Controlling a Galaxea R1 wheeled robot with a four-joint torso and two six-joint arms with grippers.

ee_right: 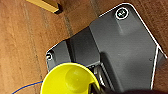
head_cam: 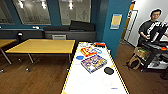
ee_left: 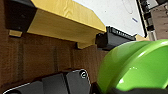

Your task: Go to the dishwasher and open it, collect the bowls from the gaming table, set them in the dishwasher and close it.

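A: What is closest to the robot?

B: Two bowls. A lime-green bowl [ee_left: 135,67] sits right by the left wrist camera. A yellow-green bowl [ee_right: 68,78] sits right by the right wrist camera, above the brown wood floor [ee_right: 22,45]. I think each pincer is holding one, but I cannot tell if the fingers are pressed on them.

A: And the gaming table?

B: It is the long white worktop [head_cam: 82,85] just ahead. Its near end has no bowls left. A dark flat round thing [head_cam: 108,70] lies near the right edge. A purple game box [head_cam: 94,63] is in the middle, and an orange game box [head_cam: 86,51] is toward the far end.

A: What is past that?

B: A yellow table [head_cam: 42,46] off the left edge. A person [head_cam: 150,27] stands far to the right.

A: So how much is done?

B: The bowls look picked up. I see no dishwasher here, so loading and shutting it are left.
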